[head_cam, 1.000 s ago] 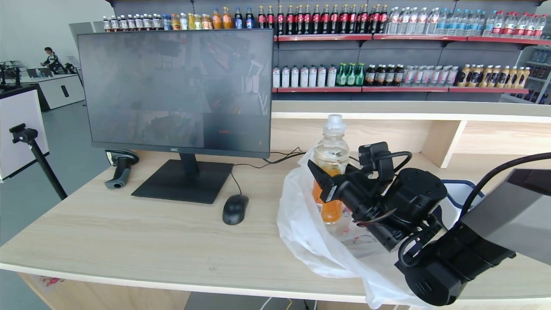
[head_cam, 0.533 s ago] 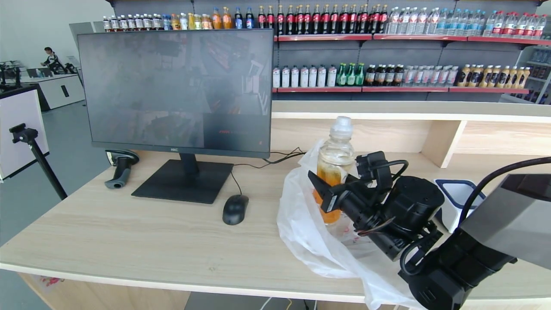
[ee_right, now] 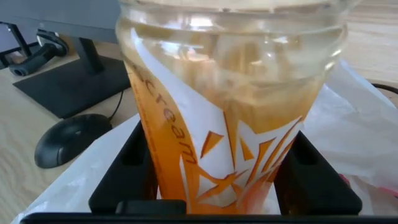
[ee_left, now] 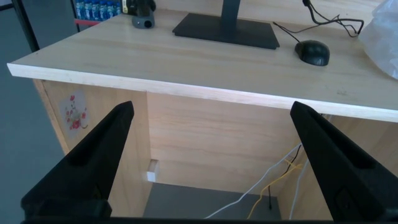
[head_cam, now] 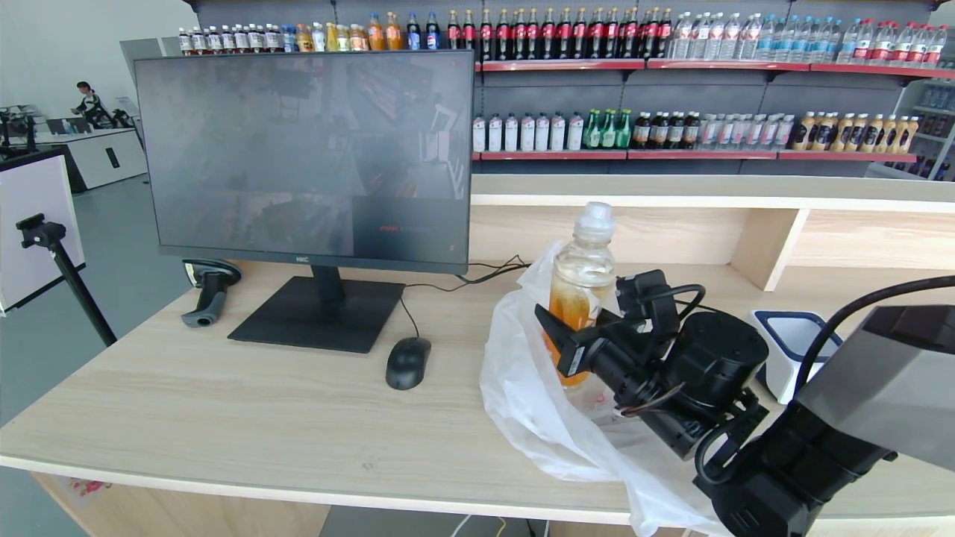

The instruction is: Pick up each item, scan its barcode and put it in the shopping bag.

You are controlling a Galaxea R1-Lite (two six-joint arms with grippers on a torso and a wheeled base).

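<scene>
Shop checkout, pale wood bench (head_cam: 224,403). Right hand (head_cam: 578,333): black fingers pinch a bottle (head_cam: 583,276) from both sides at its orange label; seen from the right wrist, the fingers (ee_right: 124,177) sit flush against the label. Bottle: clear plastic, white cap, upright, orange drink in the lower half, held over the mouth of a bag (head_cam: 522,388), with its base behind the film; whether it touches the bench cannot be told. Bag: thin white plastic, crumpled, lying on the bench's right part and spilling over the front edge. Left hand (ee_left: 208,165): fingers spread wide apart, nothing between them, held before the bench's front, just above the height of the top. Mouse (head_cam: 407,362): black, corded, just left of the bag. Monitor (head_cam: 306,156): dark screen on a flat stand, behind the mouse. Scanner (head_cam: 207,291): grey handheld, left of the monitor stand. White-and-blue box (head_cam: 791,350): on the bench right of the right arm. Shelves (head_cam: 671,67): rows of drinks along the back wall.
</scene>
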